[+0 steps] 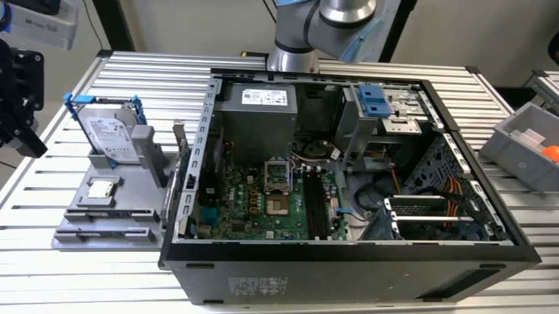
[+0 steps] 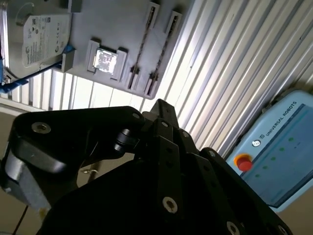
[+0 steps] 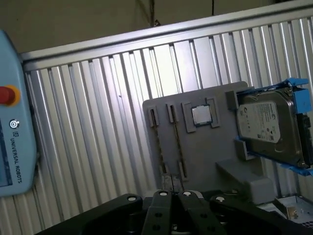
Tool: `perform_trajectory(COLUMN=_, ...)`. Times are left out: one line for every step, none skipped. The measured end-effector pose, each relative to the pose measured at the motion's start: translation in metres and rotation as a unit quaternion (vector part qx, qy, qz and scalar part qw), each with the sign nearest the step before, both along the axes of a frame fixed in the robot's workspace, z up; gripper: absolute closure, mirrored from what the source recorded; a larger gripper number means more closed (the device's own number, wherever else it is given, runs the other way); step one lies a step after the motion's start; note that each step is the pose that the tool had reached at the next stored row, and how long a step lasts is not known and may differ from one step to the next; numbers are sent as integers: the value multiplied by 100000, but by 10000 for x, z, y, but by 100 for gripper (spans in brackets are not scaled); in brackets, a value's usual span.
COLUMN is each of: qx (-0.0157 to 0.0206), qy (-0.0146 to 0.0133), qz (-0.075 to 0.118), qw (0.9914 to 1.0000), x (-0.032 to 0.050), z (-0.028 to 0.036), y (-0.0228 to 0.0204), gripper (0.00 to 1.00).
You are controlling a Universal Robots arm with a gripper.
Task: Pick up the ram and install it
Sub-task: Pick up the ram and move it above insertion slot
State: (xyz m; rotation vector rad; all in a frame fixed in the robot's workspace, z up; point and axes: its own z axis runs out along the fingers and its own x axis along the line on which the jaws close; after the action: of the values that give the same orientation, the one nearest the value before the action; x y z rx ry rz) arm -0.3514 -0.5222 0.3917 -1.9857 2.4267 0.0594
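label (image 3: 258, 121) on hard drive (image 3: 288, 142), lettering (image 3: 15, 154) on pendant (image 3: 12, 58)

A ribbed aluminium table (image 1: 88, 281) spans the scene — plain beige wall (image 1: 472, 26) behind it.

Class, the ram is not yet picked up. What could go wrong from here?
The thin dark ram stick seems to stand on edge in a narrow slot of the grey plastic holder; an off-centre grasp might tilt or miss it. The silver hard drive in its blue frame stands nearby, so the black gripper could clip it.
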Motion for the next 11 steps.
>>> perform_trajectory(qx=-5, qy=6, qz=467, qw=99999, x=1, z=1, y=0, gripper=100)
perform_trajectory(qx=-9, qy=10, qz=1016, qw=99995, x=1, z=1, y=0, gripper=100)
perform_trajectory(qx=-6, qy=8, qz=1718, qw=99985, x=1, z=1, y=0, gripper=100)
perform_trajectory(qx=-4, qy=6, qz=2464, qw=99970, x=2, z=1, y=0, gripper=100)
perform_trajectory(qx=1, qy=6, qz=3275, qw=99946, x=2, z=1, y=0, gripper=100)
perform_trajectory(qx=24, qy=4, qz=4050, qw=99918, x=2, z=1, y=0, gripper=100)
perform_trajectory(qx=58, qy=6, qz=4755, qw=99887, x=2, z=1, y=0, gripper=100)
perform_trajectory(qx=114, qy=3, qz=5386, qw=99855, x=2, z=1, y=0, gripper=100)
perform_trajectory(qx=200, qy=2, qz=6023, qw=99818, x=2, z=2, y=0, gripper=100)
perform_trajectory(qx=309, qy=-11, qz=6683, qw=99776, x=2, z=2, y=0, gripper=100)
perform_trajectory(qx=438, qy=-31, qz=7267, qw=99735, x=2, z=1, y=0, gripper=100)
